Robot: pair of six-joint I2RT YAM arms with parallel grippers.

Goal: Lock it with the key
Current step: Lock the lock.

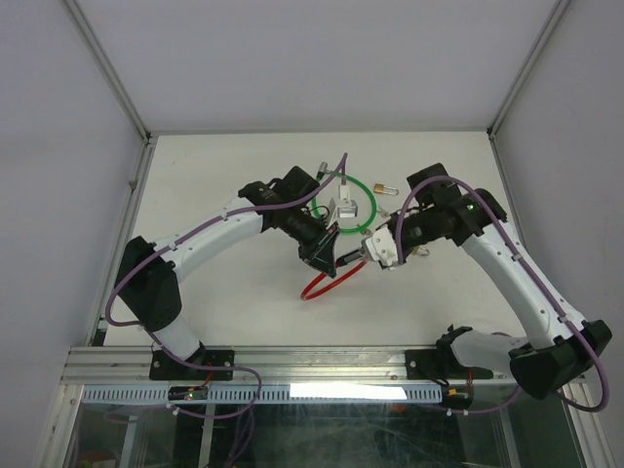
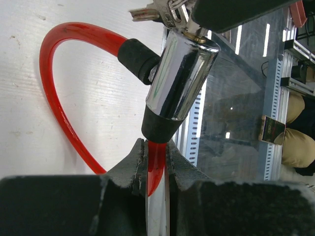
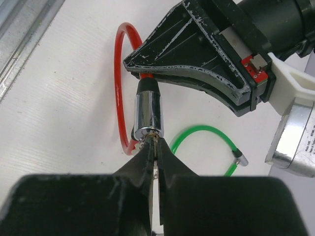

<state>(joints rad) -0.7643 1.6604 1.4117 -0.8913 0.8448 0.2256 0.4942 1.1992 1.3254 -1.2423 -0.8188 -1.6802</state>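
Two grippers meet over the table (image 1: 244, 312): left gripper (image 2: 155, 162) clamps the red cable (image 2: 54, 98) under the lock (image 2: 179, 73); right gripper (image 3: 155, 147) pinches the key (image 2: 152, 12) in the lock's end.

Ahead of the left gripper (image 2: 155, 152), the lock barrel (image 2: 179, 78) is mirror-bright chromed metal with matt black collars. The key (image 2: 157, 11) beyond is duller silver metal. The red cable (image 2: 54, 98) has smooth, glossy plastic skin. The fingers (image 2: 130, 164) are scuffed matt black plastic. The table (image 2: 98, 137) is white, matt.

Green loop (image 1: 375, 207) behind, red loop (image 1: 312, 292) in front, table (image 1: 224, 312) open leftward
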